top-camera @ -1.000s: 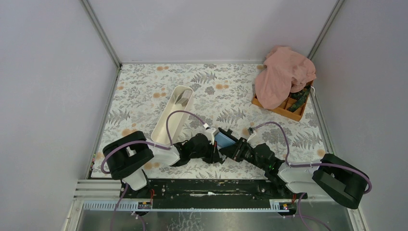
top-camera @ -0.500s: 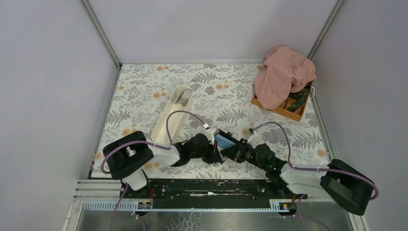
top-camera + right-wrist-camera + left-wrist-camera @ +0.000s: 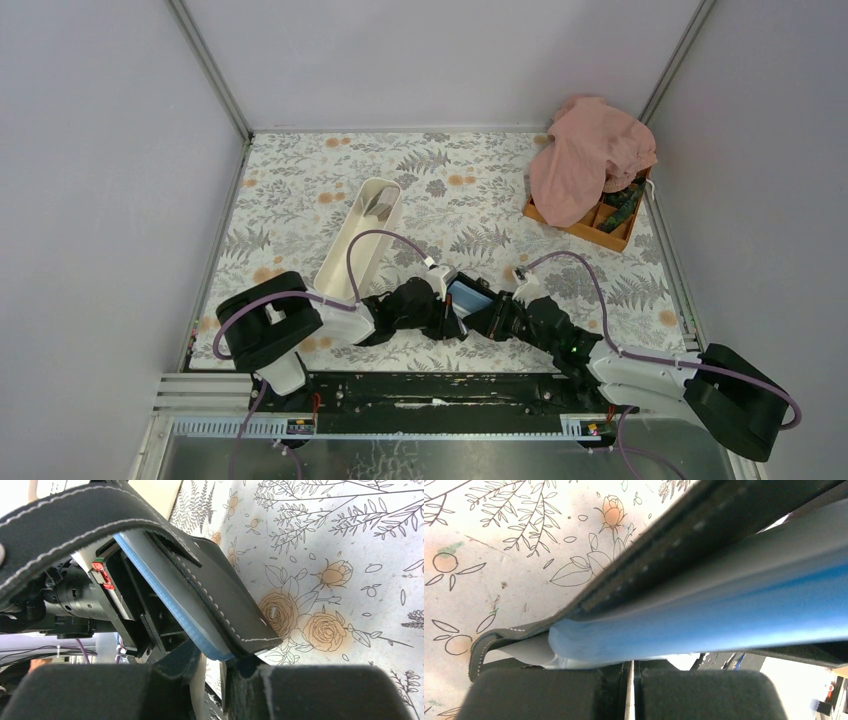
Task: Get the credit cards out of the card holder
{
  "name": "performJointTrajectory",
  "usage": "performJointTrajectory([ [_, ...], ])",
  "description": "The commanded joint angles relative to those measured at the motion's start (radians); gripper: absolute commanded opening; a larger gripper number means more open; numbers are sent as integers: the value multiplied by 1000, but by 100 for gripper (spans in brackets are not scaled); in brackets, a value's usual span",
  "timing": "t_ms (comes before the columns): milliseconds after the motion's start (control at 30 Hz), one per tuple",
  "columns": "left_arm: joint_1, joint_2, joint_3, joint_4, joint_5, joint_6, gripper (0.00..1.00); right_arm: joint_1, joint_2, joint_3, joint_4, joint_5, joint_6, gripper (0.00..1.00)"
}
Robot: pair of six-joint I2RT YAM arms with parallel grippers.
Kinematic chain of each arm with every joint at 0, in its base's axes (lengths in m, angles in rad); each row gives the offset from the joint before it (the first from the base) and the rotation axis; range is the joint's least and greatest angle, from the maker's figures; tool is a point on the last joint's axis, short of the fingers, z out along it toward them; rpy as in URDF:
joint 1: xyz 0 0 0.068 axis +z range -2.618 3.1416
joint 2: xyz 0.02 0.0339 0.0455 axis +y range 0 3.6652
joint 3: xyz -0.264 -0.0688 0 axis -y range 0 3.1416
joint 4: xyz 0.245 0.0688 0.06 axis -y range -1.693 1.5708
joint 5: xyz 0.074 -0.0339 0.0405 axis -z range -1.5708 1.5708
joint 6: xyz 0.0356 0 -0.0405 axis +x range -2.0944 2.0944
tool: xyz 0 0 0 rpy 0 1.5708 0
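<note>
Up top, the card holder [image 3: 466,297] sits raised over the desk [image 3: 300,190] near its front edge. Left wrist cam: left hand [image 3: 631,680] clamped shut on the holder's edge, blue card [image 3: 724,615] sticking out. Right wrist cam: right hand [image 3: 212,680], fingers nearly together at that card's corner, can't tell if pinched.

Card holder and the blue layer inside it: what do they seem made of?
The card holder looks like black leather or imitation leather: matte, with pale stitching along its edges. The blue layer looks like smooth glossy plastic, with a sheen and a rounded corner, though blur leaves that open.
</note>
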Motion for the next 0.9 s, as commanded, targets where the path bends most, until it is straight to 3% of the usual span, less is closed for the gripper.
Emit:
performJointTrajectory([
  [0,-12,43,-2,-68,1,8,0,10,-13,47,-109,8,-61,21],
  [400,-12,49,6,-67,7,8,0,11,-85,117,-347,67,-191,17],
  [867,-11,64,12,-55,19,5,0,10,24,158,-343,-87,-297,15],
])
